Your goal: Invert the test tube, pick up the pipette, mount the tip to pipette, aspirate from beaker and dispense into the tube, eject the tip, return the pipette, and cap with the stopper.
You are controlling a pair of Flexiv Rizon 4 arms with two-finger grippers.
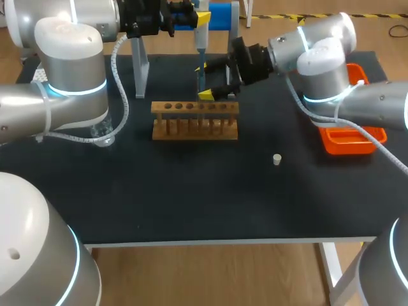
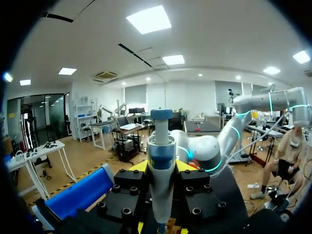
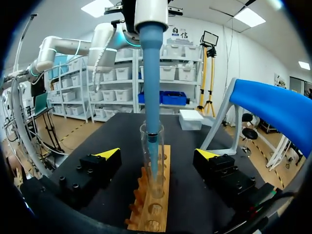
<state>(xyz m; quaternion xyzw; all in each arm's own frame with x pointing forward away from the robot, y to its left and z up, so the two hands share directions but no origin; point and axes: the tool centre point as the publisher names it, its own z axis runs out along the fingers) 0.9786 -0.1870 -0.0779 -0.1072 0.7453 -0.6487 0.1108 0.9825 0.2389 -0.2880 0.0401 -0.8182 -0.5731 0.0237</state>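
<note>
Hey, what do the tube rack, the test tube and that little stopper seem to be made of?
The rack looks like bare wood, matte tan with drilled holes. The test tube is clear glass or plastic, can't tell which; the blue pipette shows through its wall. The stopper is off-white and matte, perhaps rubber or cork; too small to say.

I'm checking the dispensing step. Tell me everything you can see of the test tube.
The test tube is clear, glass by its look, open-mouthed and uncapped. It stands upright in a hole of the wooden rack. The pipette reaches down into it with its blue lower end; whether they touch is unclear. The right gripper has its open fingers either side of it, not touching. No liquid is discernible.
</note>
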